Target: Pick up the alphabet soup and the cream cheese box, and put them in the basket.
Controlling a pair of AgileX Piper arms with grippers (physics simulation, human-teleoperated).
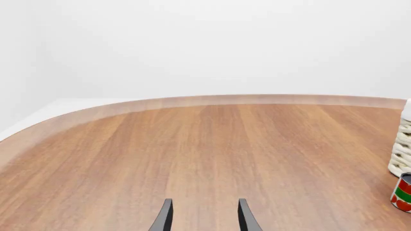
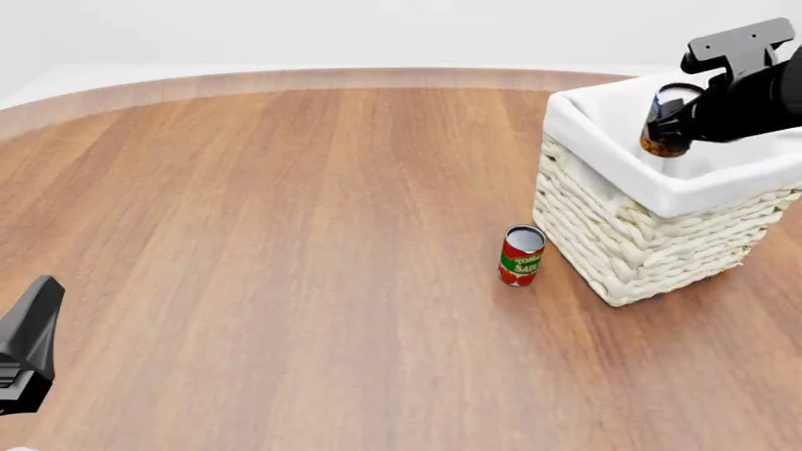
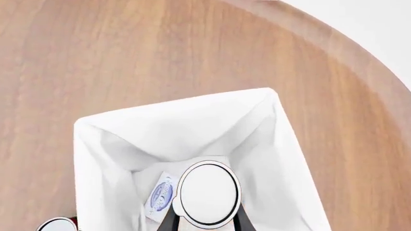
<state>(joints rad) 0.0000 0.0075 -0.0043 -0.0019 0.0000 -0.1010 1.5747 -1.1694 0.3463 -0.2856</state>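
At the frame's lower left our left gripper (image 1: 204, 217) is idling, jaws parted and empty. At the upper right, our right gripper (image 3: 205, 222) is clamping the alphabet soup (image 3: 207, 193) over the basket (image 2: 623, 246), where the cream cheese box (image 3: 161, 197) is lying. Releasing too high, we are risking the can denting that box or bouncing out.

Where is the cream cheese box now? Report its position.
In the right wrist view, the cream cheese box lies inside the basket, beside the alphabet soup held between the right gripper's fingers.
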